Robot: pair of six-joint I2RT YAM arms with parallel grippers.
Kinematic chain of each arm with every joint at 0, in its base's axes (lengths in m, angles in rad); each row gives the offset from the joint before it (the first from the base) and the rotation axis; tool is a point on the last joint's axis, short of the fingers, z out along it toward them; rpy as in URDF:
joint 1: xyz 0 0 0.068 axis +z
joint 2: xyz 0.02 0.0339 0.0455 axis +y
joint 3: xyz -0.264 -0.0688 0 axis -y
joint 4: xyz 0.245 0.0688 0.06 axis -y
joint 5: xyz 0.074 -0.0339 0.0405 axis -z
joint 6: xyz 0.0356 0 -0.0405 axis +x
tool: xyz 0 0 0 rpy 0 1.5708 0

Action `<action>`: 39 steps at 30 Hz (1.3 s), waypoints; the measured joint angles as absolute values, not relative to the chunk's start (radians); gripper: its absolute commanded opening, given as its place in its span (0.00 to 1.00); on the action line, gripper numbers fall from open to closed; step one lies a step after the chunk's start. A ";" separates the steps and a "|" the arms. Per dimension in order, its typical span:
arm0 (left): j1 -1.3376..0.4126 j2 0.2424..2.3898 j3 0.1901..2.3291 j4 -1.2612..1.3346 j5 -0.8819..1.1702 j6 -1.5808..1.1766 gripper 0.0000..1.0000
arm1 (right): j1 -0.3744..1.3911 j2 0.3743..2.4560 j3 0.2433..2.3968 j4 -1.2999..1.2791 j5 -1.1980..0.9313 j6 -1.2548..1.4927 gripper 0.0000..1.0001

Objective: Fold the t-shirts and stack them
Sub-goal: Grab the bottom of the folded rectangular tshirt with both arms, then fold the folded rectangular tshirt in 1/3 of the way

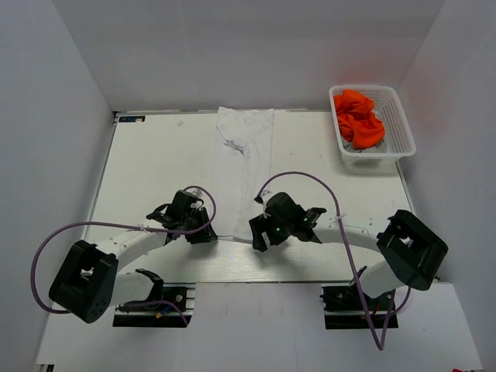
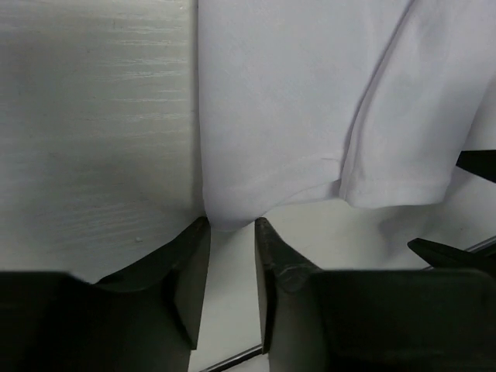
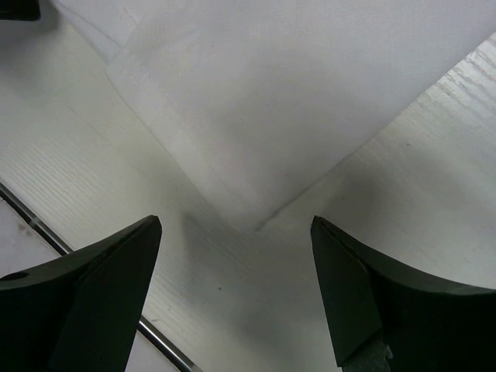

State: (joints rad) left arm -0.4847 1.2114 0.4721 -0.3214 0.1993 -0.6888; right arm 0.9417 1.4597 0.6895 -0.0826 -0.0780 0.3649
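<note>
A white t-shirt (image 1: 244,151) lies folded into a long narrow strip down the middle of the pale bench (image 1: 155,167), running from the far edge at the top of the overhead frame toward the two arms at the bottom. Its near end shows there between the dark grippers, so the hem can be made out from above. The cloth is wrinkled near its upper end. Orange t-shirts (image 1: 358,118) sit bunched in a white lattice basket (image 1: 404,130) at the upper right; how many there are cannot be told from the heap.

The left end effector (image 1: 203,231) is at the strip's lower left edge. In its wrist view the left end effector (image 2: 231,232) has its fingers a narrow gap apart, bare bench showing between them. A corner of the white shirt (image 2: 294,101) dips to the tips, and whether it touches either finger is unclear. A hemmed sleeve (image 2: 411,147) lies folded over the body at the right of that frame.

The right end effector (image 1: 260,232) is at the strip's lower right edge. In its wrist view the right end effector (image 3: 232,232) is spread wide and holds nothing, with a layered corner of the shirt (image 3: 271,93) pointing down between the two fingers onto the grained bench (image 3: 434,155).
</note>
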 measured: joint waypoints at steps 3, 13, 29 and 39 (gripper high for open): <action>-0.488 1.222 0.472 -0.313 0.191 -0.687 0.27 | 0.942 1.465 0.690 -0.075 -0.081 0.372 0.66; -0.500 1.276 0.493 -0.275 0.186 -0.688 0.00 | 0.937 1.508 0.690 -0.049 -0.057 0.414 0.00; -0.501 1.227 0.634 -0.189 0.041 -0.657 0.00 | 0.913 1.465 0.810 -0.041 0.171 0.340 0.00; -0.486 1.516 1.028 -0.149 -0.179 -0.607 0.00 | 0.757 1.658 1.147 0.002 0.267 0.218 0.00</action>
